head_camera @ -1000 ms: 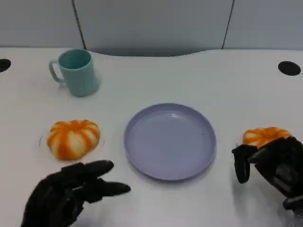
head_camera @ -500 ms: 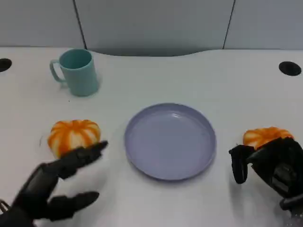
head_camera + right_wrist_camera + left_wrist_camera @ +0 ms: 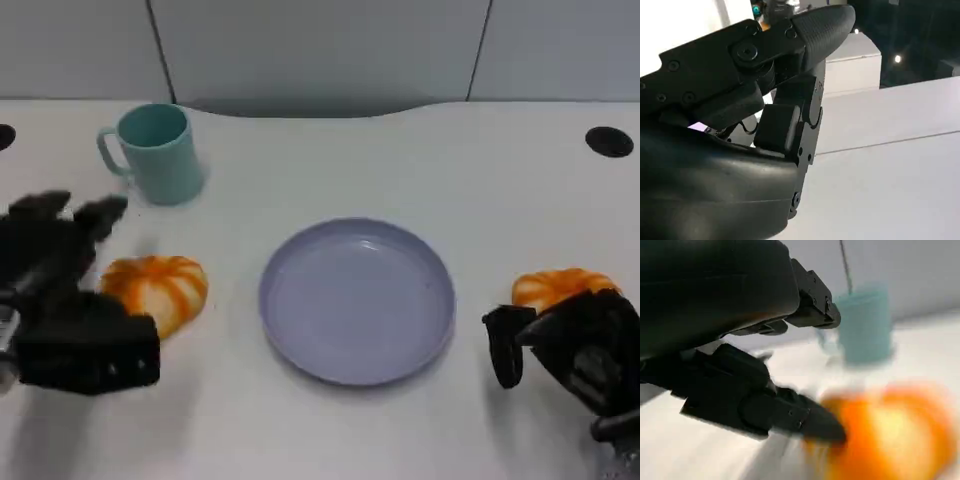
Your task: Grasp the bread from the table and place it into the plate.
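The left hand (image 3: 70, 310) is over the left edge of the counter (image 3: 300, 160), blurred, with its fingers (image 3: 95, 215) spread apart and holding nothing. In the left wrist view the left hand (image 3: 755, 390) has its fingers reaching toward the bun, but the picture is too blurred to tell if they touch it.

Just beside this hand lies an orange-and-white bun (image 3: 160, 285) on the counter, near the left edge; the hand covers its nearer part. Behind the bun, toward the far left corner, a teal mug (image 3: 155, 152) stands upright with its handle to the left.

In the middle of the counter is the lilac plate (image 3: 357, 298), with nothing on it. The bun is near its left rim but apart from it.

Near the right edge lies a second bun (image 3: 555, 285), also apart from the plate. The right hand (image 3: 575, 350) is in front of it and hides its nearer part. The fingers of this hand are curled inward, and I cannot tell if they touch the bun.

A dark round hole (image 3: 610, 142) is in the counter at the far right corner.
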### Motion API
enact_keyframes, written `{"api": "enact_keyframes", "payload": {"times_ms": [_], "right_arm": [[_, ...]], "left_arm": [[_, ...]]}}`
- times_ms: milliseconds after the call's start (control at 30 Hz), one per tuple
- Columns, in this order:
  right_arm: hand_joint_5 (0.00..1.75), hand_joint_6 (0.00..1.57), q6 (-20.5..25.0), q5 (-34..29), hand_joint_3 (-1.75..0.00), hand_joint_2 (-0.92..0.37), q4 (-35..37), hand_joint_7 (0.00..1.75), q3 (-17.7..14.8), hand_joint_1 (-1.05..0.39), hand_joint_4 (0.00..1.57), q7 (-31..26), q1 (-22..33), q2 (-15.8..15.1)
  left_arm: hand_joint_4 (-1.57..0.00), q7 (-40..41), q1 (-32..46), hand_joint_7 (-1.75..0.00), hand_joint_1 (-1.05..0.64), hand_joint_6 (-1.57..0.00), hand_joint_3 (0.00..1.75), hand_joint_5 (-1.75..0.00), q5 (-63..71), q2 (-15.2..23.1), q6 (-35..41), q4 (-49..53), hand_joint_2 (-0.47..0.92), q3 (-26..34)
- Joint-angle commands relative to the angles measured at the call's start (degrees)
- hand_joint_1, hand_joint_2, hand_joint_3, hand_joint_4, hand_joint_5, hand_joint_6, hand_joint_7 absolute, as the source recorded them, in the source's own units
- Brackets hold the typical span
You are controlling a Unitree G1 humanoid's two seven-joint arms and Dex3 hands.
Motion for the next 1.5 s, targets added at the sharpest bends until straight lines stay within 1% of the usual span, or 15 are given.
{"api": "enact_keyframes", "payload": {"times_ms": [33, 67, 100, 133, 167, 233, 300, 433, 533, 633, 967, 1100, 1367, 1467, 1500], "right_arm": [[1.58, 1.44, -2.1, -1.9, -0.01, -0.90, -1.2, 0.05, 1.1, -0.49, 0.99, -2.3, 0.9, -1.1], [1.58, 1.43, -2.3, -1.3, -0.01, -0.90, -1.5, 0.05, 0.7, -0.49, 0.99, -1.9, 1.0, -0.8], [1.55, 1.42, -2.3, -1.0, 0.00, -0.90, -1.8, 0.05, 0.6, -0.47, 1.00, -1.6, 1.2, -0.4], [1.54, 1.43, -2.4, -0.8, 0.00, -0.90, -2.1, 0.05, 0.6, -0.46, 1.01, -1.4, 1.4, -0.2], [1.55, 1.44, -2.2, -0.9, 0.00, -0.90, -2.4, 0.06, 0.8, -0.47, 1.01, -1.5, 1.6, -0.1], [1.57, 1.43, -0.2, -1.9, 0.00, -0.91, -3.2, 0.05, 2.0, -0.48, 0.99, -1.9, 2.1, -0.6], [1.59, 1.42, 0.9, -1.2, 0.00, -0.91, -3.9, 0.05, 2.1, -0.49, 0.97, -1.5, 2.1, -0.3], [1.53, 1.38, 0.5, -0.2, 0.00, -0.89, -4.1, 0.03, 1.9, -0.43, 0.99, -1.0, 2.1, 0.3], [1.53, 1.43, 0.0, -1.7, 0.00, -0.90, -4.6, 0.06, 3.1, -0.46, 1.00, -2.9, 2.1, -0.1], [1.53, 1.42, 0.2, -0.1, 0.00, -0.89, -4.2, 0.06, 2.0, -0.43, 1.00, -2.2, 1.7, 1.1], [1.51, 1.42, 0.5, -1.6, 0.00, -0.90, -2.8, 0.08, 2.9, -0.44, 1.00, -3.8, -0.1, 0.8], [1.51, 1.42, -1.8, -3.3, -0.02, -0.91, -3.1, 0.10, 3.7, -0.49, 1.00, -6.0, -0.3, 0.6], [1.51, 1.43, -5.0, -7.3, -0.05, -0.92, -3.6, 0.15, 6.5, -0.53, 1.00, -9.2, -0.5, -1.2], [1.60, 1.14, -3.9, -7.3, -0.06, -0.92, -3.9, 0.76, 7.1, -0.56, 0.96, -9.9, 0.0, -1.3], [1.60, 1.09, -2.6, -6.1, -0.04, -0.92, -3.9, 0.81, 6.5, -0.56, 0.96, -9.2, 0.1, -0.8]], "left_arm": [[-0.45, -3.9, -2.8, -0.04, -0.60, -0.51, 0.00, -0.12, -0.6, -2.4, 4.9, 7.7, 0.82, -6.2], [-0.59, -5.0, -3.0, -0.04, -0.49, -0.60, 0.01, -0.17, -1.5, -3.2, 5.6, 8.5, 0.83, -7.0], [-0.69, -6.5, -3.1, -0.08, -0.35, -0.82, 0.00, -0.52, -2.9, -4.0, 5.8, 9.0, 0.86, -7.3], [-0.61, -7.7, -3.0, -0.42, -0.30, -0.85, 0.01, -1.02, -4.1, -4.7, 5.9, 9.3, 0.87, -7.5], [-0.52, -8.7, -3.0, -1.06, -0.28, -0.66, 0.01, -1.44, -5.2, -5.1, 5.9, 9.5, 0.88, -7.9], [-0.50, -9.3, -2.4, -1.41, -0.26, -0.57, 0.01, -1.60, -7.8, -6.1, 5.2, 9.5, 0.89, -8.0], [-0.52, -8.8, -1.5, -1.49, -0.23, -0.56, 0.01, -1.57, -10.1, -6.5, 3.7, 9.4, 0.91, -8.0], [-0.54, -7.7, -1.3, -1.23, -0.19, -0.62, 0.02, -1.37, -14.5, -5.8, -0.7, 8.9, 0.92, -7.5], [-0.73, -4.6, -2.3, -0.41, -0.14, -0.92, 0.01, -0.84, -19.2, -4.5, -5.9, 7.3, 0.89, -5.2], [-0.81, -0.4, -3.6, -0.13, -0.12, -1.05, 0.00, -0.79, -22.6, -3.3, -13.0, 5.3, 0.88, -3.4], [-0.95, 2.8, -7.8, -0.06, -0.15, -1.16, 0.00, -0.73, -29.4, -2.9, -25.8, -0.9, 0.85, 1.1], [-0.93, 4.5, -8.1, -0.05, -0.15, -1.20, 0.00, -0.87, -28.7, -3.3, -28.4, -2.9, 0.80, 0.6], [-0.87, -1.1, -8.7, -0.02, -0.19, -1.18, 0.00, -0.84, -29.1, -4.0, -22.4, -2.8, 0.82, 0.3], [-0.58, -9.8, -9.2, 0.00, -0.46, -0.83, 0.00, -0.63, -28.5, -3.7, -12.7, -3.5, 0.83, -0.9], [-0.38, -12.5, -9.4, 0.00, -0.60, -0.58, 0.00, -0.41, -28.1, -3.6, -9.8, -3.4, 0.84, -1.5]]}}
